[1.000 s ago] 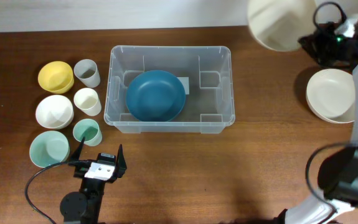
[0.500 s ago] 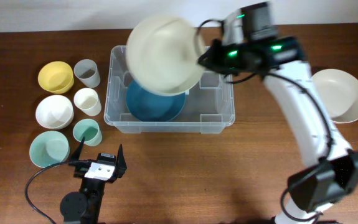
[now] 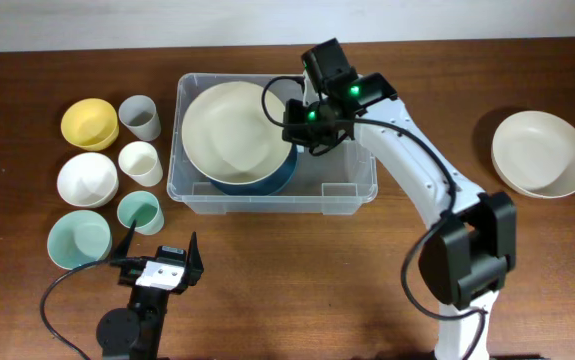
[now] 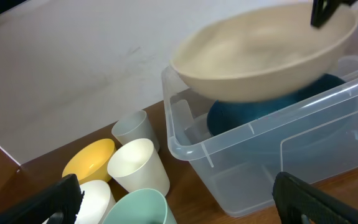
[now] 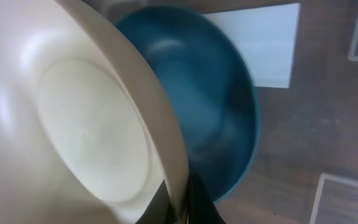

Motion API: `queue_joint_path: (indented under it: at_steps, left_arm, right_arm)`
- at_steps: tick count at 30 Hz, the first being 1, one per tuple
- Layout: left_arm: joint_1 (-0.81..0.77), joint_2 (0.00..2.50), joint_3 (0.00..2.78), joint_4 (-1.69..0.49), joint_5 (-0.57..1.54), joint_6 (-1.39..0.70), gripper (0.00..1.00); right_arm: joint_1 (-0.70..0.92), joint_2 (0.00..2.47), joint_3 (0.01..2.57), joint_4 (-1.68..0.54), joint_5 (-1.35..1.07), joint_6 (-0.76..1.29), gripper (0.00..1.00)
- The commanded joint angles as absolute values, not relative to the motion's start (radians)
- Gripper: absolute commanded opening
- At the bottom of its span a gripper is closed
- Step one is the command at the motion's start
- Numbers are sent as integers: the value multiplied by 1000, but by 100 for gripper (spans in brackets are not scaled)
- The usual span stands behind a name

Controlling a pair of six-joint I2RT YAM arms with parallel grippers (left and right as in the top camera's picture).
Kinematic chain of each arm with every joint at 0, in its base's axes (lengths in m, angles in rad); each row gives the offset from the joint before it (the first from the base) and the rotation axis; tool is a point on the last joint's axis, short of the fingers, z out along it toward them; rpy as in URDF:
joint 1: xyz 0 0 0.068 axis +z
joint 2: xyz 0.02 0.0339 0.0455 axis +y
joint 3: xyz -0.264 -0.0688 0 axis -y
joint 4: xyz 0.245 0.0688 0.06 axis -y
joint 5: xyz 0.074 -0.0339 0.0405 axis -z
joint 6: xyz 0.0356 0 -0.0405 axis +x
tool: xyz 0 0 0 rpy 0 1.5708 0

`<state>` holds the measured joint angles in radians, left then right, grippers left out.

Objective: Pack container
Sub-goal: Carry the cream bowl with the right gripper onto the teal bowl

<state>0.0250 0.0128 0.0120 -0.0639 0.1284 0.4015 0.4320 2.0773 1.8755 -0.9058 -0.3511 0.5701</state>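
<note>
- Clear, round-cornered plastic container (image 3: 267, 203) sits mid-bench (image 3: 327, 270), with a glossy blue bowl (image 3: 257, 185) inside.
- Right claw (image 3: 289, 112) is clamped on a smooth cream bowl's (image 3: 232, 135) rim; the bowl is tilted over the blue one, perhaps touching it.
- Cream rim is near the container's left wall; bare floor shows at the right.
- Left claw (image 3: 160, 248) is spread apart at the near edge.

Soft, even light; the cream bowl (image 4: 263, 59) is motion-blurred in the left wrist view.

The right arm (image 3: 422, 180) stretches far out from its base, elbow bent and wrist turned sideways. The right gripper (image 3: 289, 112) has both fingers (image 5: 194, 199) pinched tight on the rim of a cream bowl (image 3: 229, 135). The left gripper (image 3: 161, 242) sits low on its folded arm, fingers (image 4: 54, 199) spread wide with nothing between them.
</note>
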Motion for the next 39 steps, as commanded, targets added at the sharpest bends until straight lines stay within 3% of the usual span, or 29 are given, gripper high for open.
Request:
queue_joint_path:
  at_steps: [1,39]
  left_arm:
    - [30,9,9,-68,142,413,100]
    - [30,9,9,-68,142,413,100]
  right_arm:
    - [424,2112,1875,-892,-327,585,4]
    - [425,2167,1850,-875,-303,585,5]
